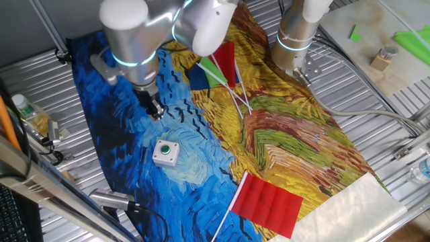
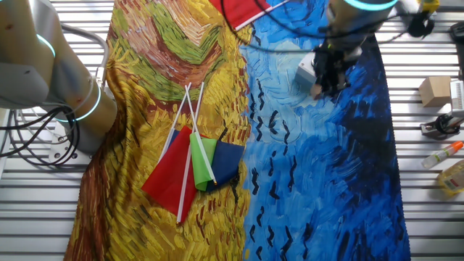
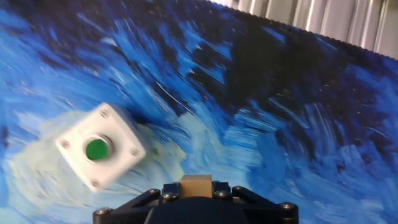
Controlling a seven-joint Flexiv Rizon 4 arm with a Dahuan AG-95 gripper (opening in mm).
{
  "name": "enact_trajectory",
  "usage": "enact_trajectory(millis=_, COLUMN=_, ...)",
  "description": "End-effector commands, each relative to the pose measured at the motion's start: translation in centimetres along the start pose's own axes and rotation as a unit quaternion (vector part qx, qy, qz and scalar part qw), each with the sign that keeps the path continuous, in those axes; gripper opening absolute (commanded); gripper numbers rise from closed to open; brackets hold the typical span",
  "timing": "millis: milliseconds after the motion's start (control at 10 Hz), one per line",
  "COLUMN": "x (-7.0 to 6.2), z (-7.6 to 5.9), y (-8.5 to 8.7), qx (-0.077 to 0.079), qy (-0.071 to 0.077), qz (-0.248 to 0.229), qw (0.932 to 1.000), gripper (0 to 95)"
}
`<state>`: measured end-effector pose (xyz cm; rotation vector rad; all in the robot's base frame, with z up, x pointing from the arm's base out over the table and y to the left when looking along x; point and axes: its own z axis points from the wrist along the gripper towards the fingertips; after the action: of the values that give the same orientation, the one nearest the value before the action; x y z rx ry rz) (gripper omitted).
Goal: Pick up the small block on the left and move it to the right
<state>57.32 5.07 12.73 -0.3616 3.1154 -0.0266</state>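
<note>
The gripper (image 3: 196, 186) is clamped on the one small block (image 3: 196, 185), which sits between its fingers above the blue part of the cloth (image 3: 280, 112) on the worktop. One white button box (image 3: 101, 153) lies to its left in the hand view. The block is a cube, without a long axis.

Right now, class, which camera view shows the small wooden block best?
The hand view: the small wooden block sits tan and square between the gripper fingers, at the bottom edge. In one fixed view I cannot make it out; in the other, it is small and blurred at the fingertips.
</note>
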Motion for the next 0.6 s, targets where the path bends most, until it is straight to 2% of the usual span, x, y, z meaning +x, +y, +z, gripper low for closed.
enact_trajectory(millis=100, x=-0.53, z=-0.22, y=0.25, qx=-0.002, qy=0.005, qz=0.003, qw=1.0000, gripper=0.0)
enact_trajectory(millis=600, x=-0.51, z=-0.21, y=0.24, qx=0.000, qy=0.004, qz=0.019, qw=0.9998, gripper=0.0)
